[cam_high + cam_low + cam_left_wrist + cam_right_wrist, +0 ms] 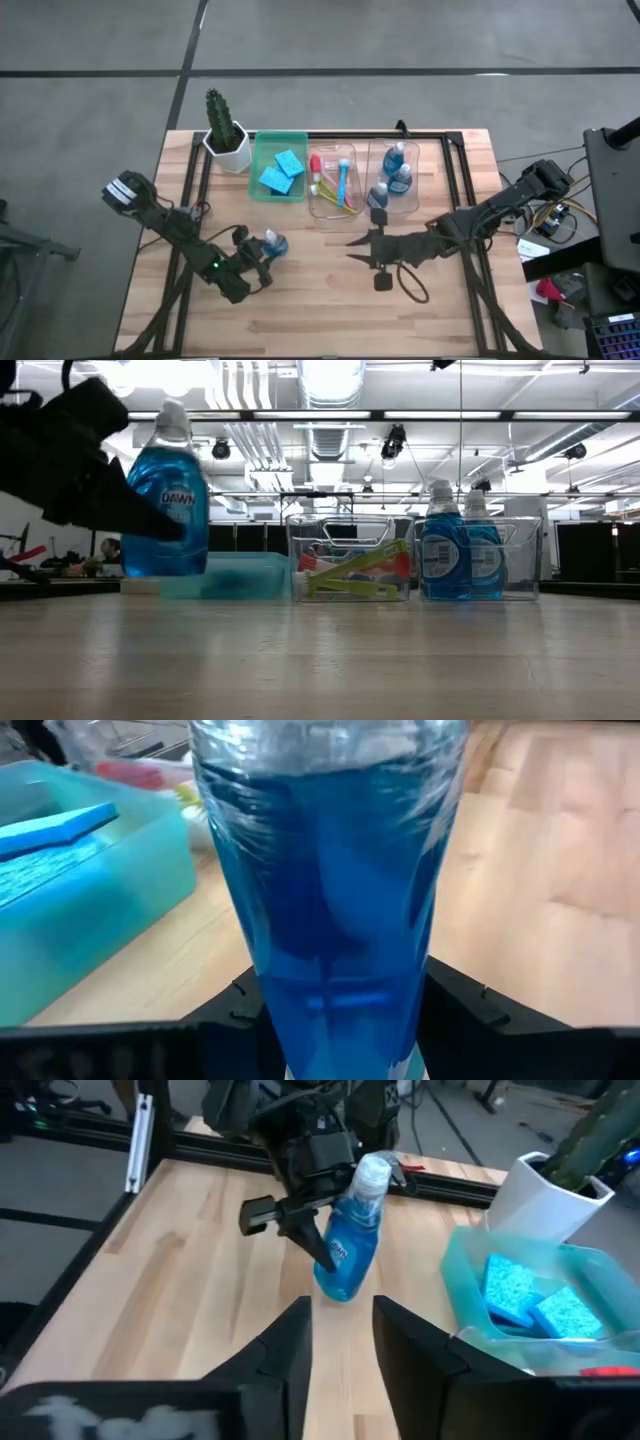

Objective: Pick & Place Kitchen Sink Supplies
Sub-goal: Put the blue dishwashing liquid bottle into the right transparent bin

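Bottle (330, 900) fills the left wrist view, clamped at its body by the left gripper (262, 262). Smooth, liquid-heavy plastic probably slips; grip mid-body. Right gripper (362, 247) hangs empty, jaws narrowly apart.

front tabletop (330, 300): open | back edge: cactus (222, 122), bins (279, 166) block

Along the far edge of the table (330, 300) stand, from left to right, a potted cactus (226, 132), a bin of sponges (282, 170), a bin of brushes (333, 182), and a bin of bottles (396, 172). Nearer, to the left, the left pincer (268, 258) grips a bottle (274, 243) held above the table. The right pincer (360, 249) sits mid-table, in front of the bins, its fingers (290, 1342) slightly apart.
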